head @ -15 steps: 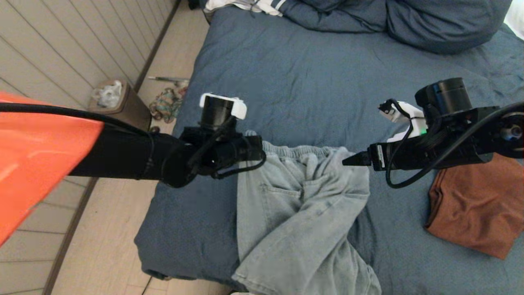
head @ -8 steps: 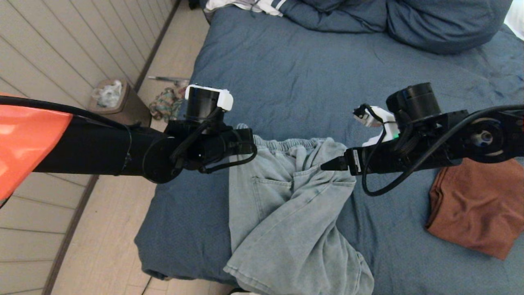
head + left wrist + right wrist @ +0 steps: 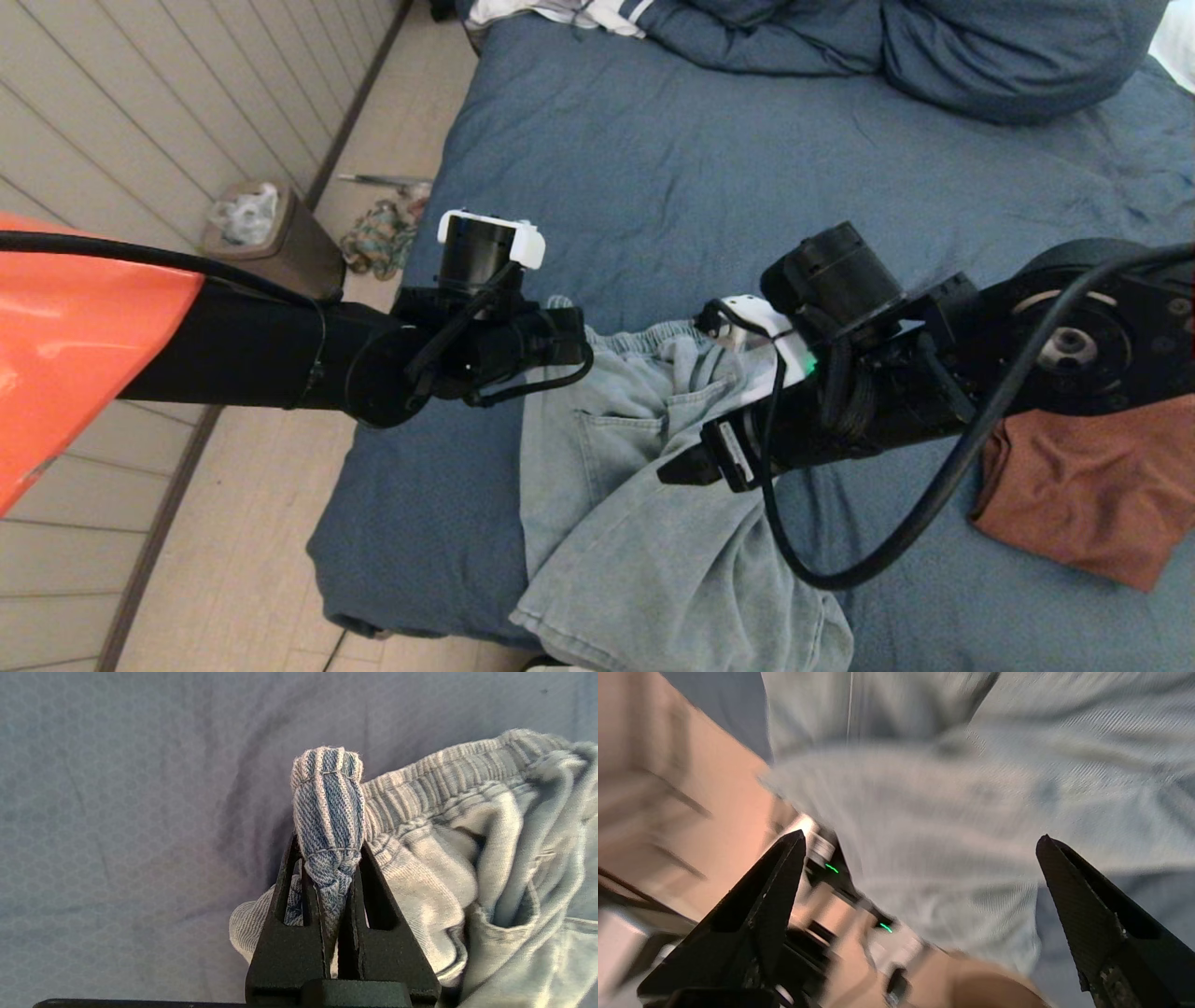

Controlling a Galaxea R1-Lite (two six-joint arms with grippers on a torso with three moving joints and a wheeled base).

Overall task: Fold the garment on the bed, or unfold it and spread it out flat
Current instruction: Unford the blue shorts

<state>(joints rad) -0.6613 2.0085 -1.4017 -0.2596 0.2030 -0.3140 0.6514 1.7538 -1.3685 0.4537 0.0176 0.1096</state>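
Note:
A pair of light grey-blue denim trousers [image 3: 644, 523] lies crumpled at the near edge of the slate-blue bed [image 3: 709, 177], legs hanging over the edge. My left gripper [image 3: 571, 338] is shut on the left end of the elastic waistband [image 3: 329, 812], which bunches between its fingers [image 3: 285, 933]. My right gripper [image 3: 674, 469] hovers over the middle of the trousers [image 3: 934, 812], wide open with nothing between its fingers [image 3: 1087, 914].
A rust-brown folded cloth [image 3: 1092, 495] lies on the bed at the right. Blue pillows [image 3: 934, 47] sit at the far end. A small bin [image 3: 271, 238] and slippers [image 3: 378, 238] stand on the wooden floor left of the bed.
My right gripper moved away from the right side of the waistband, swung down and left over the trousers, and still stands open. The left gripper keeps its hold, shifting only slightly.

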